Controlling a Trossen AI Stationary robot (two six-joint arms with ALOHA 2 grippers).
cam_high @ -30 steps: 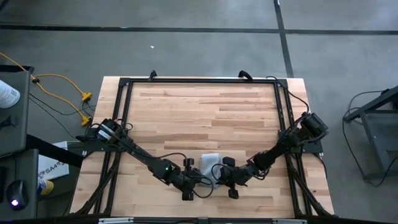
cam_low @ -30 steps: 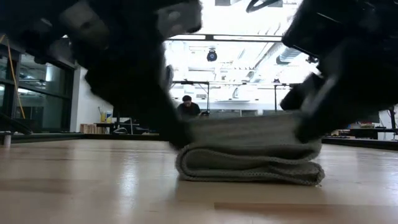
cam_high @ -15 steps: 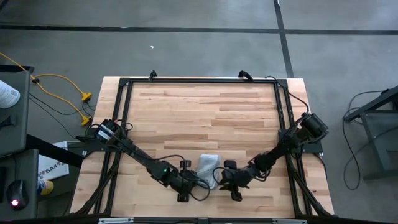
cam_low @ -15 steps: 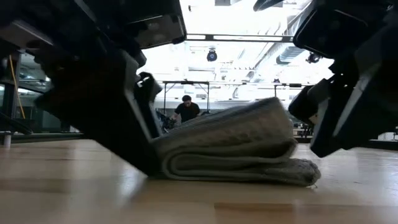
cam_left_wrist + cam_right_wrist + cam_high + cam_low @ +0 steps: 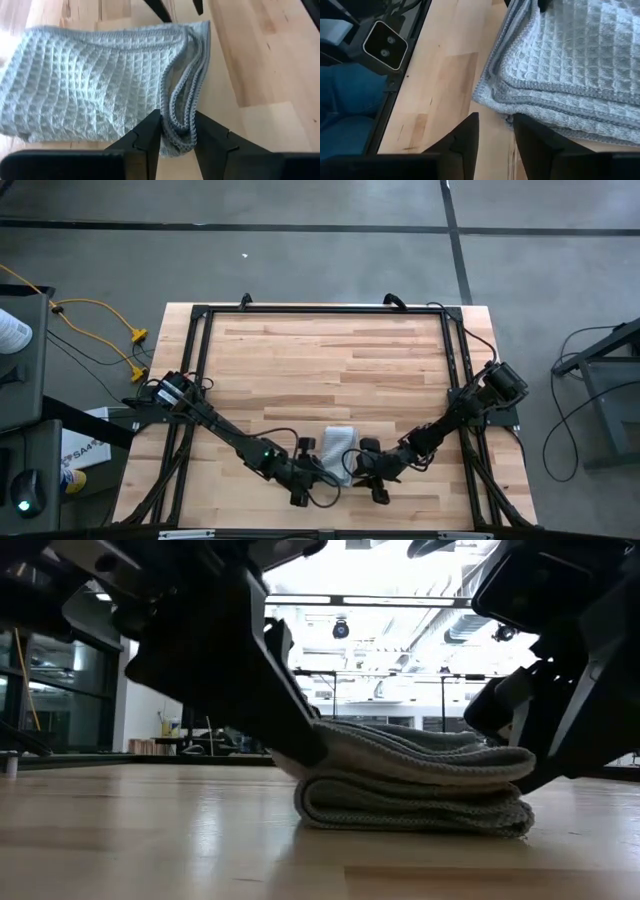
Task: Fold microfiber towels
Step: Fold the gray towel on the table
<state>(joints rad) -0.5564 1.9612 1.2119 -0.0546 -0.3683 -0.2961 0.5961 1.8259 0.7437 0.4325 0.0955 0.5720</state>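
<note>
Overhead, table-level, two wrist views — all sharing the towel.

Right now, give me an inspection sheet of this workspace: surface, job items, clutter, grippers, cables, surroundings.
Surface: wooden tabletop inside a black frame.
Job's things: one grey towel folded in layers, lying near the table's front edge.
Clutter: nothing seen on the tabletop.
Grippers: left gripper open, fingers astride the towel's folded edge; right gripper open at the towel's other side, nothing held.
Cables: yellow cable on the floor left of the table; dark cables along both arms.
Surroundings: grey floor; lit room behind in the low view.
</note>
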